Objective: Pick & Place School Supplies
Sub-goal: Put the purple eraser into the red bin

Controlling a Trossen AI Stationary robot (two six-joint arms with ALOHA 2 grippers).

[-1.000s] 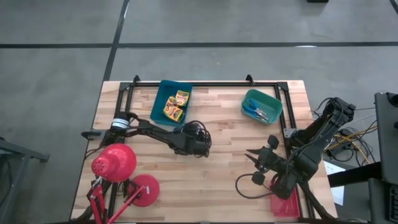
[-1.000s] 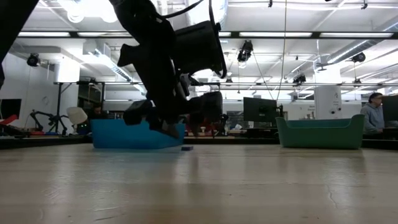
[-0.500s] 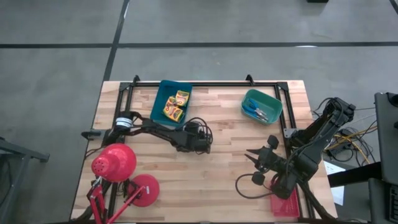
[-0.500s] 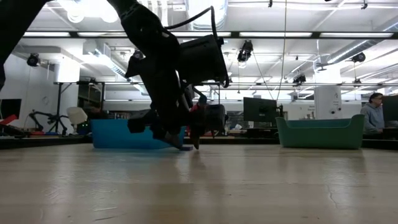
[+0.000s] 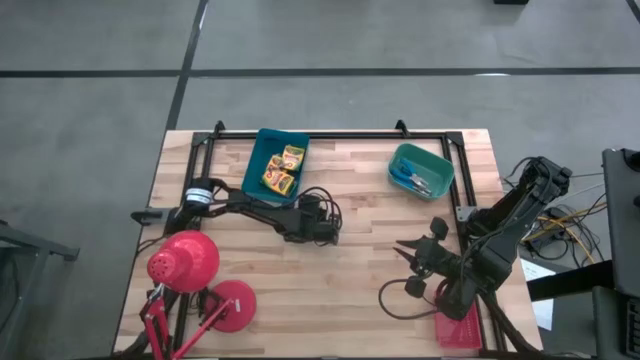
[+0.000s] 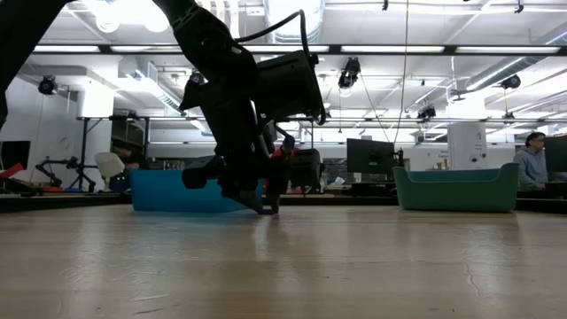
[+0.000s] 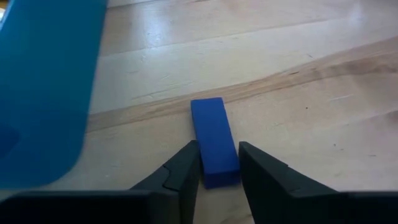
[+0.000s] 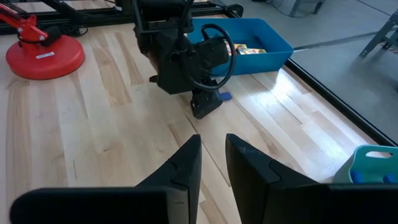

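Blue block [image 7: 214, 142], small and flat, lay on the wooden table [image 5: 370, 215] near centre, just off the blue tray's [image 5: 262, 152] 5 o'clock corner. Left gripper [image 7: 217, 167] was down at table level with its two fingers either side of the block's near end, narrowly parted; whether the pads were actually pressing the block I could not tell. In the low view the fingertips reached the tabletop in front of the blue tray.

Count: one loose blue block; yellow crayon boxes [image 5: 283, 170] packed in the blue tray, about three, exact count uncertain from above; blue-handled scissors [image 5: 413, 180] in the teal tray [image 5: 436, 160] at 1 o'clock on the table, number not clear. One red tray [image 5: 457, 329] at 5 o'clock on the table edge. One red desk lamp [image 5: 187, 262] with a round base at 8 o'clock.

Left arm stretched low from the 9 o'clock edge toward centre, wrist angled down. Right gripper [image 8: 212, 155] hung above the table at 4 o'clock, fingers close together with a narrow gap, nothing between them, pointed toward the left arm.
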